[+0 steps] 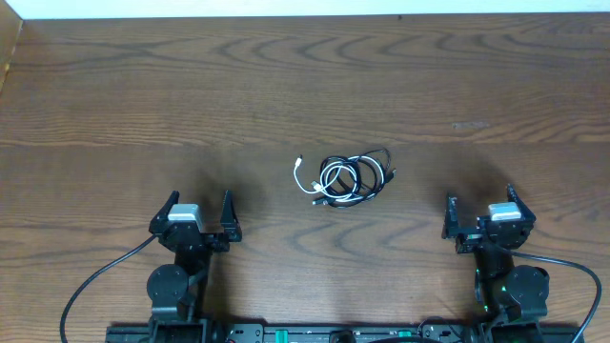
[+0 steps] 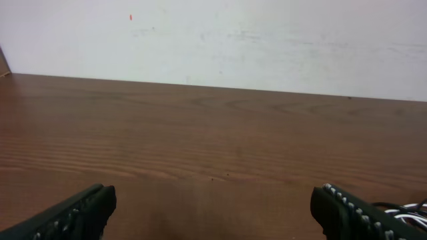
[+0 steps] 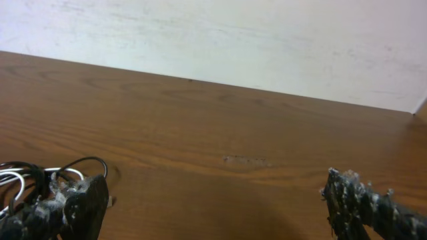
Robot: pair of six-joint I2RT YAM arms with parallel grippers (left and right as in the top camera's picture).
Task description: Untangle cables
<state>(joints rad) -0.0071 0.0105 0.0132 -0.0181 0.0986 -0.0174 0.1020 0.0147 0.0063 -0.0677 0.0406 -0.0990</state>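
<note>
The cables (image 1: 345,177) lie in a small tangled coil in the middle of the wooden table, one white cord looped among black ones, with a white plug end trailing left. A bit of the coil shows at the lower right edge of the left wrist view (image 2: 408,211) and at the lower left of the right wrist view (image 3: 40,177). My left gripper (image 1: 199,211) rests near the front left, open and empty (image 2: 213,207). My right gripper (image 1: 479,208) sits at the front right, open too, nothing between its fingers (image 3: 213,200).
Bare brown wood surrounds the coil. A white wall (image 2: 227,40) runs along the table's far edge. Thick black arm wires (image 1: 95,281) curve off behind each arm base at the front.
</note>
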